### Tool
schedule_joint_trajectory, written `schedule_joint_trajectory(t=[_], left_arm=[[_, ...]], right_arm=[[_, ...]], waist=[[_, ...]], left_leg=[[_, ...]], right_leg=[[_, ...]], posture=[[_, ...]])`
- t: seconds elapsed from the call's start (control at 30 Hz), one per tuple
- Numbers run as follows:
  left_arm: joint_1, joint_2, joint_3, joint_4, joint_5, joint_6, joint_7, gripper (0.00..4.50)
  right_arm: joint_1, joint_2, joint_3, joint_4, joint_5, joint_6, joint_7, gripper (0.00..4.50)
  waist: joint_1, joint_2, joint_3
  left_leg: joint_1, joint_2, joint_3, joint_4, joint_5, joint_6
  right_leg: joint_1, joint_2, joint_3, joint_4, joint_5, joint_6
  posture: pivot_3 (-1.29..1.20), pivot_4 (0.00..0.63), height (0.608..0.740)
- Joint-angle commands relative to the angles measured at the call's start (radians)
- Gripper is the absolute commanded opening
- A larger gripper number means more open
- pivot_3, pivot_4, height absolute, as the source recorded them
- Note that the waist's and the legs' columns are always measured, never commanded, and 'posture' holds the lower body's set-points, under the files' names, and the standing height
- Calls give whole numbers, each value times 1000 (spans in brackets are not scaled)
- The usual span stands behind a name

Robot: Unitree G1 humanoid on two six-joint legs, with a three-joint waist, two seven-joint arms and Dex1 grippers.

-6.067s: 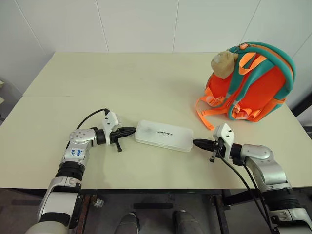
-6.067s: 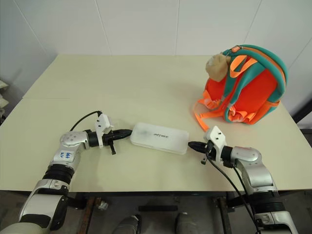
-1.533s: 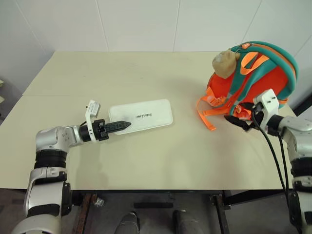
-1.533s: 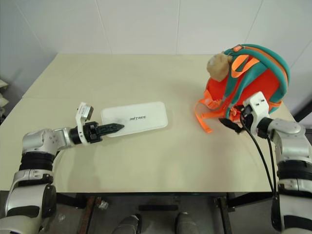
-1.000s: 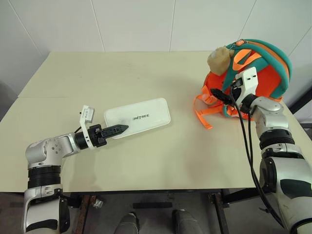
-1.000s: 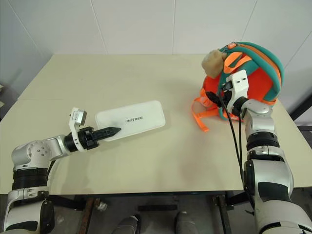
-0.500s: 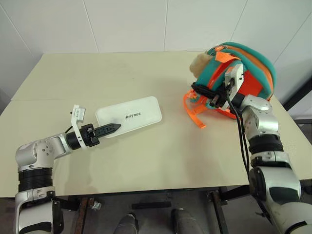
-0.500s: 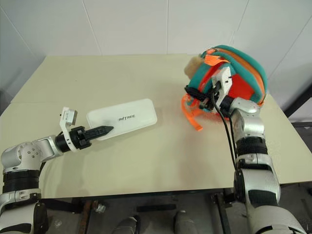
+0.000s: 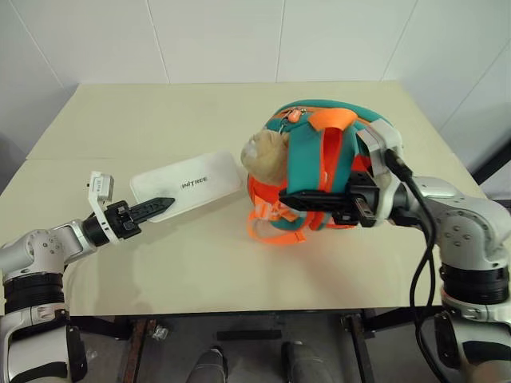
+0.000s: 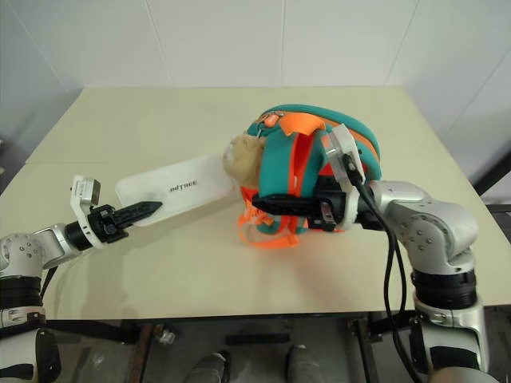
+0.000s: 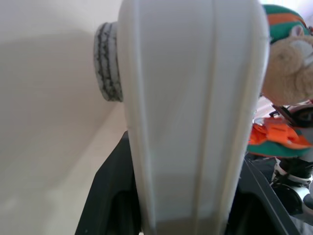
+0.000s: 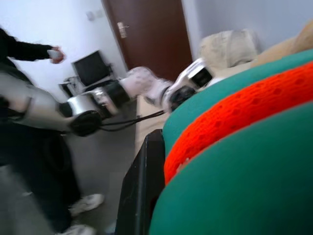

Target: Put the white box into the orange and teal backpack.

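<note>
The flat translucent-white plastic box (image 9: 185,184) is pinched at its near end by the left gripper (image 9: 157,207) and held out beside the small orange and teal backpack (image 9: 331,169). The backpack is gripped by a teal strap in the closed right gripper (image 9: 297,197), above the table (image 9: 200,263). No opening is presented toward the box, so it could be jammed against the tan plush charm (image 9: 266,152), or levered loose from so shallow an end grip.

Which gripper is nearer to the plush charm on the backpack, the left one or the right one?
Right. The right gripper grips the backpack strap just below the plush charm. The left gripper is farther away, holding the white box.
</note>
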Motion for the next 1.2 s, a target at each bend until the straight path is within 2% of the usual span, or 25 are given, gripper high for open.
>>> schedule_joint_trajectory(t=[0.03,0.13,0.23,0.43,0.57,0.83,0.93,1.0,1.2], left_arm=[[11,18,46,-63,-40,-53,-40,1374],[28,17,49,-104,-44,-89,-54,1374],[44,17,54,-144,-49,-117,-66,1374],[83,11,96,-330,-120,-170,-81,1374],[129,62,118,-453,-181,-143,-96,1374],[138,105,87,-499,-191,-193,-126,1374],[128,130,-4,-496,-115,-269,-178,1374],[64,120,-108,-430,22,-403,-168,1374],[-139,84,-288,-289,202,-541,-150,1374]], right_arm=[[37,-86,-48,-62,119,58,73,22],[39,-184,-60,-41,174,100,158,22],[34,-224,-42,-24,140,70,183,22],[43,-198,30,14,5,-27,160,22],[58,-187,57,33,-36,-51,166,22],[55,-158,88,63,-86,-79,169,22],[53,-148,98,65,-95,-83,167,22],[47,-140,103,65,-94,-80,166,22],[29,-127,116,74,-107,-86,171,22]], waist=[[9,0,0],[12,0,0],[11,-1,0],[7,-1,0],[8,-1,0],[9,-1,0],[9,-1,0],[11,-1,0],[13,-1,0]], left_leg=[[0,0,0,0,0,0],[-1,0,1,0,0,1],[-1,0,1,0,-1,1],[0,0,2,0,0,1],[-1,0,2,0,0,1],[0,0,2,2,0,1],[0,0,2,2,0,1],[0,0,2,1,0,1],[0,0,2,3,0,1]], right_leg=[[0,0,0,-1,0,0],[0,0,0,-1,0,0],[0,0,0,-2,0,0],[0,0,0,-1,0,0],[0,0,0,-1,0,0],[1,0,0,-1,0,-1],[1,0,0,-1,0,-1],[1,0,0,-1,0,-1],[1,1,0,-1,0,0]], posture=[[0,150,740],[0,150,740],[0,150,740],[0,150,740],[0,150,740],[0,150,740],[0,150,740],[0,150,740],[0,150,740]])
